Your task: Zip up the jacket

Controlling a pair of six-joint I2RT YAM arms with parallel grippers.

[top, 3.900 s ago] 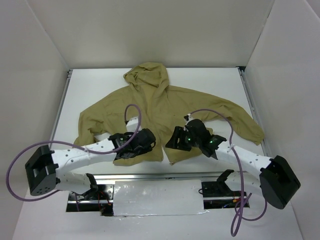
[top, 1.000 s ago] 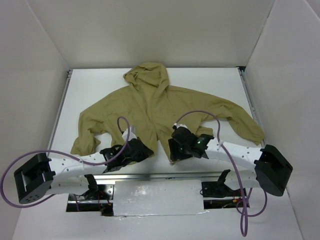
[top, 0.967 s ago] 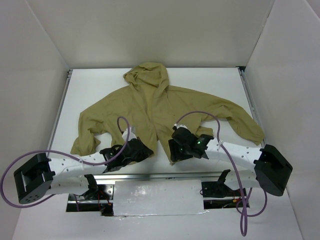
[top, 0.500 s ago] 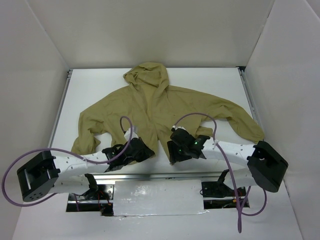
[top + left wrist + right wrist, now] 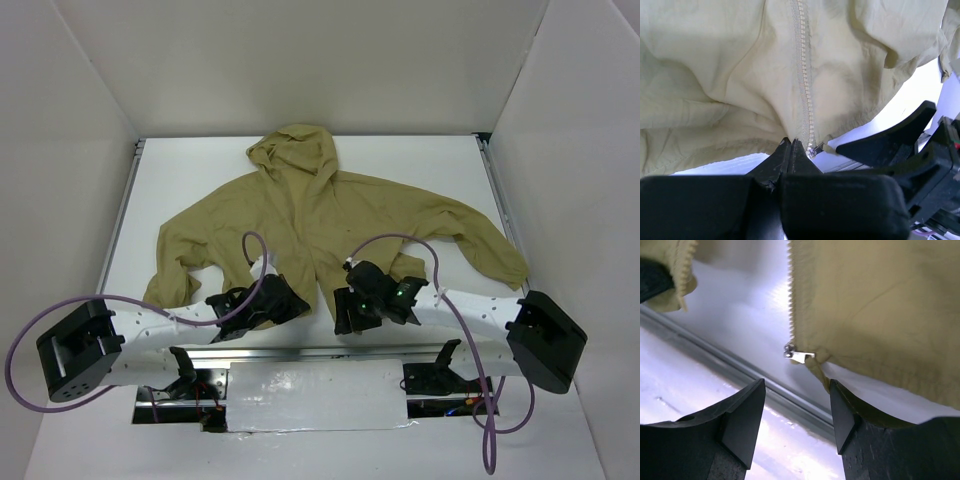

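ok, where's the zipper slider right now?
Right wrist view, centre: the zipper slider sits at the hem end of the teeth on the jacket, just ahead of the open right gripper, untouched.

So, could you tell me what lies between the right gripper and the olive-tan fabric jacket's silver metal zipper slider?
In the right wrist view, only the slider's olive fabric pull tab, bare white table and its metal edge rail separate the right gripper from the zipper slider.

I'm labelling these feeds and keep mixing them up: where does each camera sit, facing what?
Top: above and behind, looking down on the jacket; left arm and right arm show.
Left wrist: behind the shut left pincer, which pinches the jacket's edge, facing the zipper.
Right wrist: behind the open right pincer, facing the zipper pull.
Both wrist views share that pull.
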